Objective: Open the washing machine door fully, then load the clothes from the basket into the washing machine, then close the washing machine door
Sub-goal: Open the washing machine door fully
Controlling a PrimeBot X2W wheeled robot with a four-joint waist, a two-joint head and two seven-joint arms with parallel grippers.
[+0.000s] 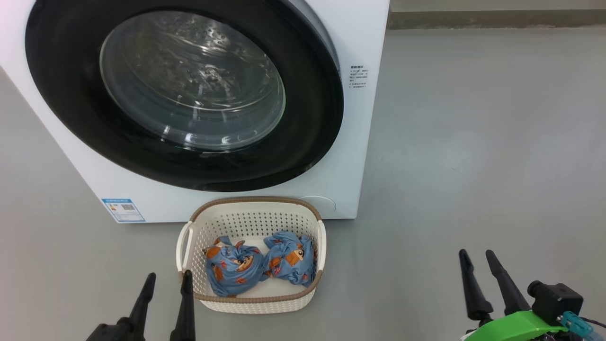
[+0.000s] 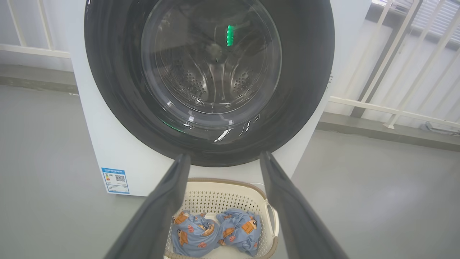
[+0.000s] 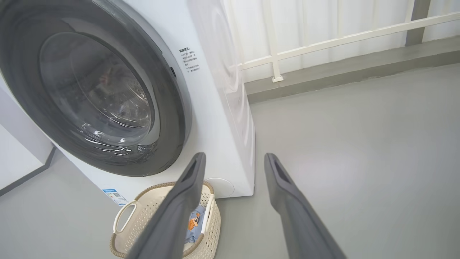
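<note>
The washing machine door (image 1: 189, 80) appears shut against the white washing machine (image 1: 360, 142), a glossy black rim ringing bulging clear glass. The perforated cream basket (image 1: 255, 201), rimmed in brown weave, is set on the floor just before it, so the crumpled blue clothes (image 1: 260, 265) are judged within reach. The left end effector (image 1: 169, 274) and the right end effector (image 1: 476, 253) are held spread wide and empty.

Laundry spot, balcony-like — washing machine (image 1: 358, 142) on grey floor (image 1: 473, 142), white railing (image 3: 271, 39) behind.
</note>
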